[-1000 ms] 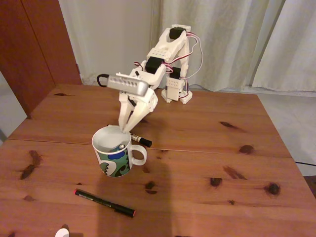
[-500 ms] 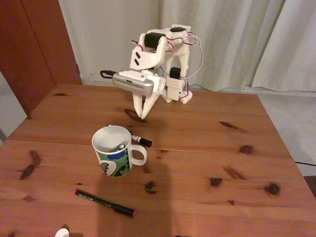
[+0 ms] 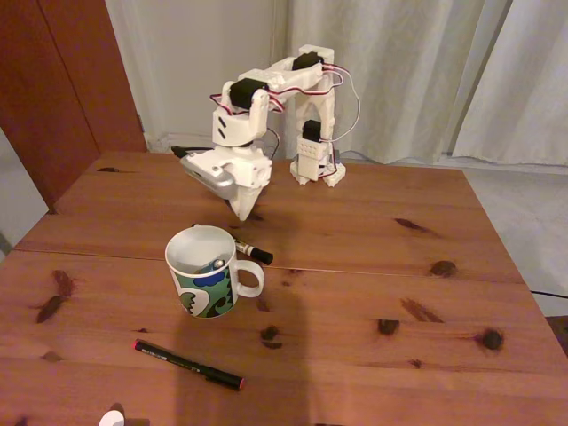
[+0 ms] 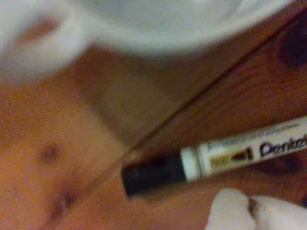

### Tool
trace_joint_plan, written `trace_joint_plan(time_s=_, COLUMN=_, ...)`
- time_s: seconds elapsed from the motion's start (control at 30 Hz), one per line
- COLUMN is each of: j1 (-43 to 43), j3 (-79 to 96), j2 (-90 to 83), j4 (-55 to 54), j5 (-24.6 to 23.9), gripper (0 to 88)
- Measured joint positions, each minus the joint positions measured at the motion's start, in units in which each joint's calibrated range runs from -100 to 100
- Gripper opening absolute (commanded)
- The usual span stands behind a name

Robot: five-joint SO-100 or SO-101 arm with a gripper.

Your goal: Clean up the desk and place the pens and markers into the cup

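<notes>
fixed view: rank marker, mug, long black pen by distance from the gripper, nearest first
Measured from the gripper:
1. Marker, just below the tip, behind the mug.
2. Mug, below and left of the tip.
3. Long black pen, on the desk's near edge.

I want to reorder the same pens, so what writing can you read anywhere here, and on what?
"Pentel", cut off at the frame edge so only roughly "Pentel" shows: on the white barrel of the marker in the wrist view.
A small dark-and-gold mark beside it: too blurred to read.
The cup carries a swirl pattern, no lettering.
The black pen: too small to read.
</notes>
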Motion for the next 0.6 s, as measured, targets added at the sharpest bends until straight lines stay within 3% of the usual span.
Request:
trace_joint_plan(time_s=0.23, j1=3.15, j3=-0.85, j2=0.51, j4=-1.49, j5=-8.11, gripper=0.8)
trace_joint_plan(time_s=0.6, j1=4.47, j3=-0.85, j2=0.51, j4=-1.49, j5=-7.81, gripper=0.8)
